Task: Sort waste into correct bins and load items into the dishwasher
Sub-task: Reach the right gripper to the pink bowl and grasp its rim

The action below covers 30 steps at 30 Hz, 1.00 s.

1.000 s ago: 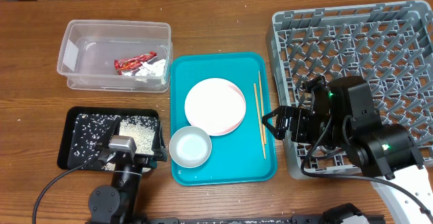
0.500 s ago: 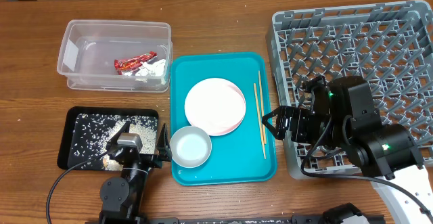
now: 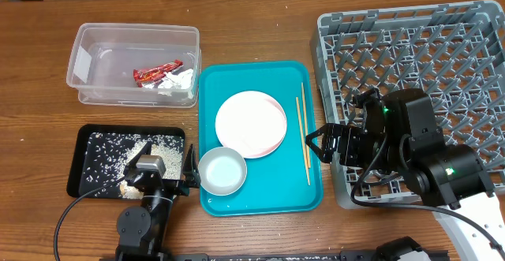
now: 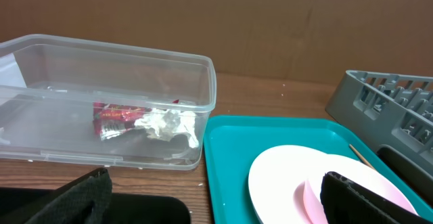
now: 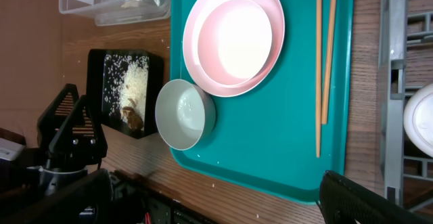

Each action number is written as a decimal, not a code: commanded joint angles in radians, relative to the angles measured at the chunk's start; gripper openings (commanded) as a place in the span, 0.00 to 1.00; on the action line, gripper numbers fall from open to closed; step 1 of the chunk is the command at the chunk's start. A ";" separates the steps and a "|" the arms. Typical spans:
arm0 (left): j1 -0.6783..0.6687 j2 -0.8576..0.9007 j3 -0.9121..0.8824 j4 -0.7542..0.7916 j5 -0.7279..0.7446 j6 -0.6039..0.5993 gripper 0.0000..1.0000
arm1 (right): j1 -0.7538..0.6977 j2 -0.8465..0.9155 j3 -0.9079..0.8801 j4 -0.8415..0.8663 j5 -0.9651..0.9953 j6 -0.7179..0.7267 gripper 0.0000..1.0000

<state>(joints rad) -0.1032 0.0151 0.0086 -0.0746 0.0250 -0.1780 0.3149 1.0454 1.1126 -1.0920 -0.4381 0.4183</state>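
Note:
The red wrapper (image 3: pixel 156 73) and white tissue (image 3: pixel 180 80) lie in the clear tub (image 3: pixel 95 44). Rice bits (image 3: pixel 106 154) are scattered in the black tray (image 3: pixel 79 184). The pink-white plate (image 3: pixel 251 123), a white bowl (image 3: pixel 222 170) and the chopsticks (image 3: pixel 303 135) lie on the teal tray (image 3: pixel 260 78). My left gripper (image 3: pixel 162 174) is open and empty, well above the black tray's front right corner, beside the bowl. My right gripper (image 3: pixel 319 144) is open and empty between the teal tray and the grey dish rack (image 3: pixel 410 48). A white dish (image 5: pixel 419 116) sits in the rack.
The left wrist view looks across the wrapper (image 4: pixel 115 116) and tissue (image 4: pixel 166 124) in the tub (image 4: pixel 135 55) to the plate (image 4: pixel 291 176). A brown clump (image 5: pixel 134 119) lies among the rice. The right arm covers the rack's front left part.
The left gripper has moved down and then held still. The right arm has not moved.

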 commanded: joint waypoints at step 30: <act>-0.004 -0.010 -0.004 -0.002 -0.002 -0.010 1.00 | 0.253 0.595 0.013 0.494 0.377 0.169 0.69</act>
<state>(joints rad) -0.1036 0.0151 0.0086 -0.0750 0.0250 -0.1814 0.6071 1.6024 1.1118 -0.6323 -0.0101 0.5766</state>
